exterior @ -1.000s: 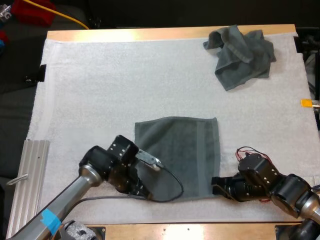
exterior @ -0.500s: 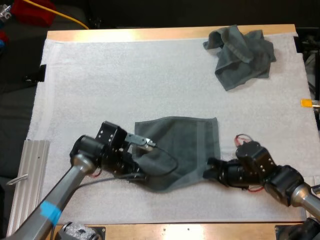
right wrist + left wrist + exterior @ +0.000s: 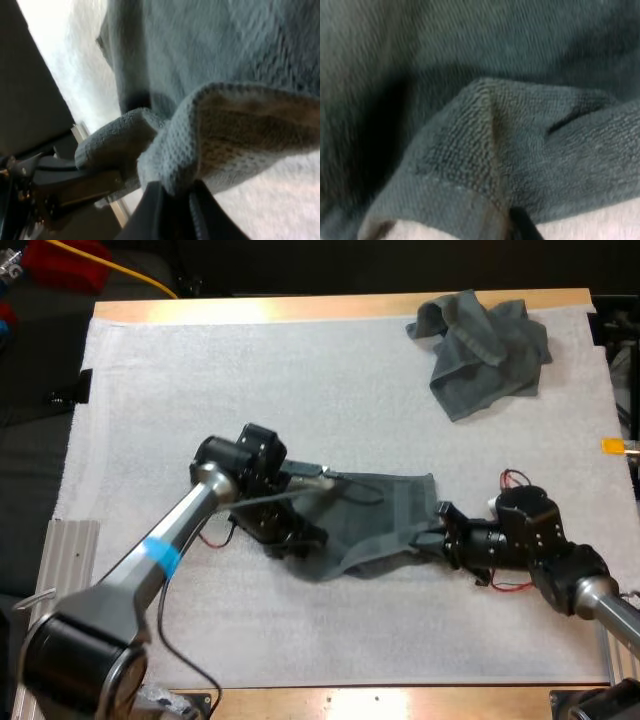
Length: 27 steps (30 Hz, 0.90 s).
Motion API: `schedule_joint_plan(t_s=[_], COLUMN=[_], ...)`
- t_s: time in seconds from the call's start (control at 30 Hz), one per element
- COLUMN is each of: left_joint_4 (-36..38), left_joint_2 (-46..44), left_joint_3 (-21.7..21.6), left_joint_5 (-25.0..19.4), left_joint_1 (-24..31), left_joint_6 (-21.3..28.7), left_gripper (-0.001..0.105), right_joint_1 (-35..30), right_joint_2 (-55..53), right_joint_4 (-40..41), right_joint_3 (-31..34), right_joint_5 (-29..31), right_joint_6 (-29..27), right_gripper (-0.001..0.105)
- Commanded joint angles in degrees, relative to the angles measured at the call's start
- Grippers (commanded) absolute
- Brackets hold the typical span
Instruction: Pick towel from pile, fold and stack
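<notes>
**Near edge is up, the fold is half way**

One second ago the towel [image 3: 392, 502] lay flat in the lower centre of the frame, and my two grippers were at its near corners. Now both have moved up the frame and carry these corners with them. My left gripper [image 3: 302, 536] is closed on the near left corner, just left of centre. In the left wrist view I see the cloth bunched close in front of the camera. My right gripper [image 3: 437, 532] is closed on the near right corner. In the right wrist view my fingers [image 3: 152, 215] pinch a thick roll of cloth from both sides.

The near half of the towel is now raised and sags between the two grips, while the far edge has kept its place on the white mat [image 3: 200, 380]. I judge the fold is about half done. The near edge must still go over and down onto the far edge, and both sides should arrive together, otherwise the fold will be crooked.

The crumpled towel [image 3: 485, 340] waits in the upper right, not moved.
</notes>
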Motion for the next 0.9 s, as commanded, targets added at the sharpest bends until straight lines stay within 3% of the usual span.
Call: schedule_joint_plan(t_s=[0.0,0.2,0.37,0.53,0.87], left_joint_4=[0.6,0.4,-1.2,-3.7,-7.6], left_joint_2=[0.6,3.9,6.3,7.3,7.3], left_joint_3=[-1.3,-4.2,-4.2,-4.3,-4.3], left_joint_5=[0.4,0.9,5.2,5.6,6.5], left_joint_1=[0.5,4.6,8.3,11.7,13.7], left_joint_6=[-0.2,-2.0,-3.9,-6.3,-7.5], left_gripper=[0.000,0.000,0.000,0.000,0.000], right_joint_1=[-0.8,-3.1,-4.3,-4.5,-4.5], right_joint_2=[0.8,5.0,8.9,12.4,14.6], right_joint_4=[-1.7,-3.9,-3.9,-4.7,-4.9], right_joint_3=[-0.8,-3.5,-6.3,-8.8,-10.1], right_joint_5=[-1.0,-1.0,-0.7,1.0,7.1], right_joint_6=[0.2,0.2,0.2,0.2,0.3], right_gripper=[0.001,0.001,0.001,0.001,0.001])
